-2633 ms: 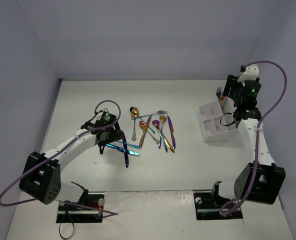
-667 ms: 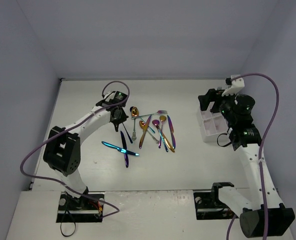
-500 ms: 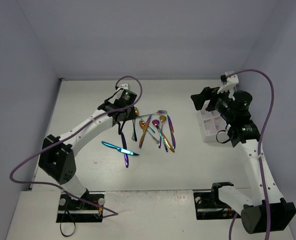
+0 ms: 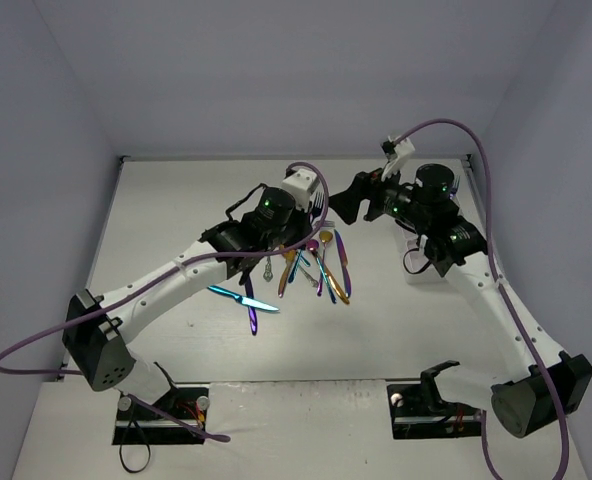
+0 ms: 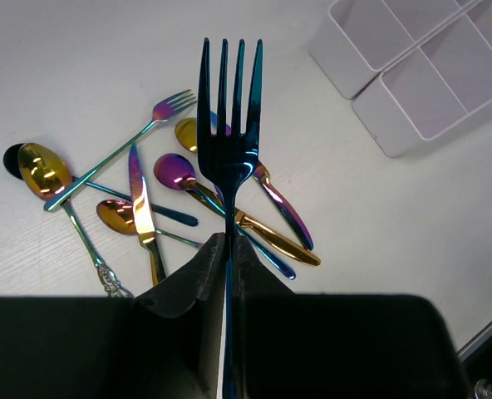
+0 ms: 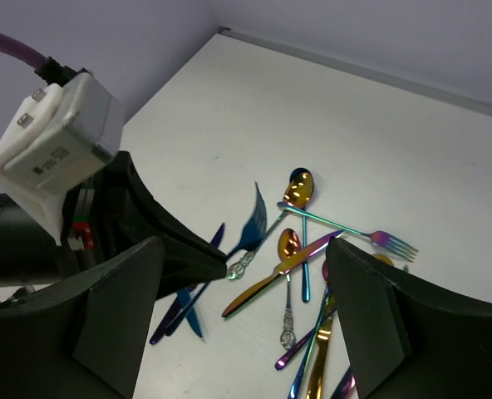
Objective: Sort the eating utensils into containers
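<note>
My left gripper (image 5: 227, 241) is shut on the handle of a dark blue fork (image 5: 228, 125), held tines-forward above the table. Under it lie the other eating utensils (image 4: 318, 266): a gold spoon (image 5: 42, 168), a rainbow fork (image 5: 166, 107), a gold knife (image 5: 143, 213) and a purple spoon (image 5: 172, 169). The white divided caddy (image 5: 379, 77) sits to the right of the pile; in the top view my right arm hides most of it. My right gripper (image 6: 246, 316) is open and holds nothing. It hovers over the pile, facing the held fork (image 6: 255, 219).
Two crossed blue knives (image 4: 244, 300) lie apart from the pile, toward the front left. The two arms meet close together over the middle of the table. Purple cables (image 4: 446, 130) arc above each arm.
My left arm has swung right from the table's left side, carrying the blue fork over the pile. My right arm has swung left, away from the caddy, toward the centre.
</note>
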